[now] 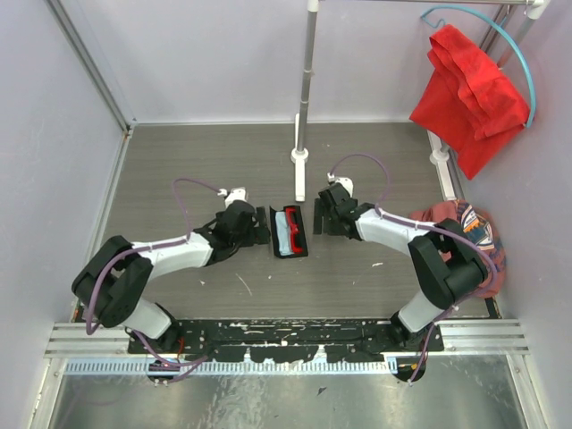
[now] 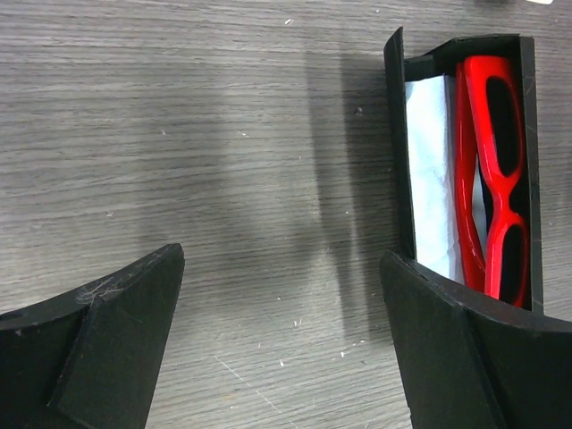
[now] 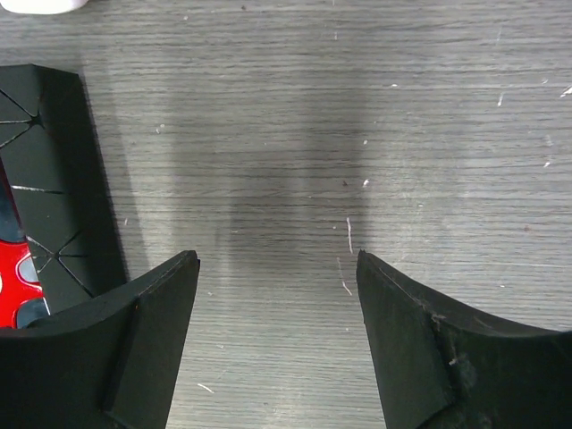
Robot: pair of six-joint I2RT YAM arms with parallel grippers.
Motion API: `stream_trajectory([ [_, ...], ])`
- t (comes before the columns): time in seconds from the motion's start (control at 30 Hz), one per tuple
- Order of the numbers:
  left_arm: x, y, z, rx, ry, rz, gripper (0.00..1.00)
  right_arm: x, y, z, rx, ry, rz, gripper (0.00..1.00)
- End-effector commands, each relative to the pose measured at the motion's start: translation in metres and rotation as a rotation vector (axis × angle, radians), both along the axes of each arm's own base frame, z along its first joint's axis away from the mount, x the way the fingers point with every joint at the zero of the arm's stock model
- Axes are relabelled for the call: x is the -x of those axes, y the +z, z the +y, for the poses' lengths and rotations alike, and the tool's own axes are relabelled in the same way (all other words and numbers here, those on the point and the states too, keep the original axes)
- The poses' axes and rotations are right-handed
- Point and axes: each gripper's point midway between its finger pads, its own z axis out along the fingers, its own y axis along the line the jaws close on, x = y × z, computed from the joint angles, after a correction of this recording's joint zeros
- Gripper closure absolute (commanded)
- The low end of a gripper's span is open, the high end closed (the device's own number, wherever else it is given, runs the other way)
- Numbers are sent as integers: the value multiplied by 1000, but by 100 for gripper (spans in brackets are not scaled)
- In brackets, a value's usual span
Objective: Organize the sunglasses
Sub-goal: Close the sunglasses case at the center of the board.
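The sunglasses (image 1: 293, 229) (image 2: 499, 170), thin bright red frame with dark lenses, lie folded inside an open black oblong case (image 1: 273, 225) (image 2: 399, 134) at the table's middle. A pale blue cloth (image 1: 281, 235) (image 2: 429, 170) lies beside them in the case. My left gripper (image 1: 260, 229) (image 2: 281, 259) is open just left of the case, with only bare table between its fingers; its right finger (image 2: 465, 349) overlaps the case's near end. My right gripper (image 1: 315, 220) (image 3: 277, 257) is open just right of the case, over bare table. A black case panel (image 3: 49, 170) and a sliver of red frame (image 3: 12, 279) show at the right wrist view's left edge.
A metal pole (image 1: 306, 98) on a white foot stands right behind the case. A red cloth (image 1: 469, 89) hangs at the back right. A patterned cloth (image 1: 474, 231) lies by the right wall. Frame walls close in the wooden table (image 1: 197, 170) on the left, back and right.
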Motion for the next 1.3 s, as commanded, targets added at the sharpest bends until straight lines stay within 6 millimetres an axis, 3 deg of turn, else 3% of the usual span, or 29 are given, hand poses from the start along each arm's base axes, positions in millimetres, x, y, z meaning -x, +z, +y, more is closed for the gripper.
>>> stream_trajectory([
  [0.0,-13,11,-13,46,-9,-32,2,-8,3,14,-52,38,-41,23],
  [0.5,-17,22,-41,64,-60,-44,2,-5,-8,37,-123,108,-20,23],
  [1.27,-22,7,-75,36,-107,-13,2,-2,-8,49,-179,146,-24,23],
])
